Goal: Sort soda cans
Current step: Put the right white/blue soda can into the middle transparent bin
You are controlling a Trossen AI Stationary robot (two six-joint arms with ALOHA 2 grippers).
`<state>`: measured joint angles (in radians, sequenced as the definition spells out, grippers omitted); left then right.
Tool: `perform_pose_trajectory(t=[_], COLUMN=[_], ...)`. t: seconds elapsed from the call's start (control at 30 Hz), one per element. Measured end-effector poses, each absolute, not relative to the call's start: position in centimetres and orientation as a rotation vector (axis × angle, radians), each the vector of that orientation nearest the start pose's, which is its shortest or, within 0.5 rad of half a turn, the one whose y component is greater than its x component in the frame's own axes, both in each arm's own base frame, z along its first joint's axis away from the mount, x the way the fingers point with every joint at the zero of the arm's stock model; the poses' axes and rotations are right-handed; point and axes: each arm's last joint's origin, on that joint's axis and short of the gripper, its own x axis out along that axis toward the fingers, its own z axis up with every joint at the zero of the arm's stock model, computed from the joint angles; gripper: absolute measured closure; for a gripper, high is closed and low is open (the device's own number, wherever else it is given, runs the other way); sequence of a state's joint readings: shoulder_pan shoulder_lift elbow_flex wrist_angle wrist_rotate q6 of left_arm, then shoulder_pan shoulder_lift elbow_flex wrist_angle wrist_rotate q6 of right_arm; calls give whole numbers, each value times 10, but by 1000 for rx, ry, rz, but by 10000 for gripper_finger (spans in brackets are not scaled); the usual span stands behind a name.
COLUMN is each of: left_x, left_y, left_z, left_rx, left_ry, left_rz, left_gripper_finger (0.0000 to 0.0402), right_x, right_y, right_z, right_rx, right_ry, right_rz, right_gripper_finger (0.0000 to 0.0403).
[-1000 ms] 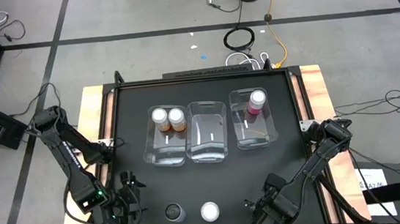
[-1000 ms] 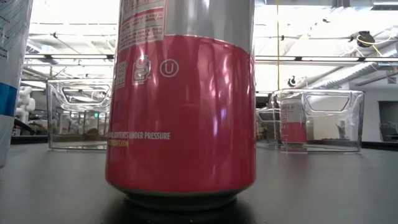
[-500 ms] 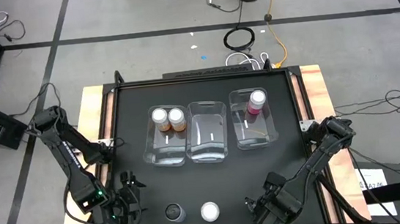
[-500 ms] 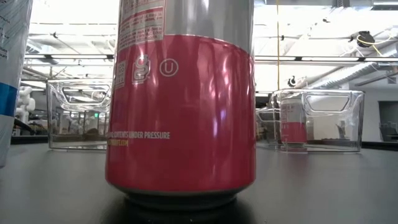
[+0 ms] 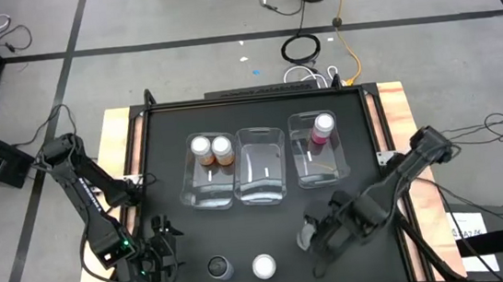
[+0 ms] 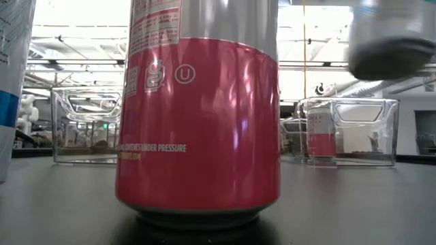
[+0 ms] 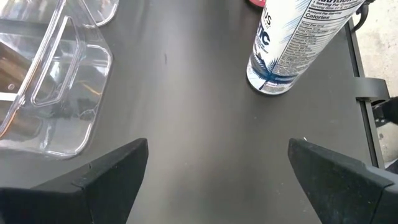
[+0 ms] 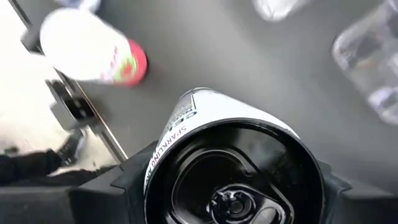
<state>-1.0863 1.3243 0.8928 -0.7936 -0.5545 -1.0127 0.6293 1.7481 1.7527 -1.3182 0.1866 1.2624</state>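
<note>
The right claw (image 5: 321,234) is closed around a black-topped soda can (image 8: 233,168), carrying it clear of the counter (image 5: 167,131); in the low view its underside (image 6: 392,58) hangs in the air, presumably lifted so it can pass over a bin wall. It sits just short of the row of three clear bins, in front of the right bin, though the empty middle bin (image 5: 261,166) is likely where this can belongs. The left bin (image 5: 209,196) holds two orange cans (image 5: 211,149) side by side, and the right bin (image 5: 319,171) holds one pink can (image 5: 322,128), so each colour has its own place. Near the front edge stand another dark can (image 5: 219,268) and a pale-topped pink can (image 5: 264,267), close together and apart from the bins. The left claw (image 5: 156,257) waits at the front left corner, its fingers (image 7: 106,171) spread wide and empty. Open counter lies between the bins and the front cans, leaving free room for the approach
</note>
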Motion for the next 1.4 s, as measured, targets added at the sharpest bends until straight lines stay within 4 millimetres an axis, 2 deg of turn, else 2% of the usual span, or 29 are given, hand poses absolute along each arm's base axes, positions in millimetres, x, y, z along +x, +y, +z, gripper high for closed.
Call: perform_pose_trajectory(t=[0.3, 0.5, 0.67, 0.83, 1.17, 1.4], left_x=[123, 127, 134, 138, 138, 138], left_y=[-200, -198, -193, -190, -190, -190], left_z=[225, 225, 226, 226, 226, 226], left_rx=[-32, -39, -40, -42, -48, -53], left_ry=[926, 914, 879, 867, 866, 863], left_rz=[5, 30, 79, 104, 109, 106], left_gripper_finger=[7, 7, 7, 7, 7, 7], right_x=[276, 296, 318, 338, 368, 378], right_y=[132, 79, 31, -6, -55, -79], right_z=[376, 383, 371, 355, 309, 283], right_rx=[500, 371, 278, 189, 65, 42], right_ry=[1012, 978, 1027, 1057, 1195, 1280], right_rz=[-343, -293, -283, -277, -278, -295], right_gripper_finger=[147, 147, 147, 147, 147, 147])
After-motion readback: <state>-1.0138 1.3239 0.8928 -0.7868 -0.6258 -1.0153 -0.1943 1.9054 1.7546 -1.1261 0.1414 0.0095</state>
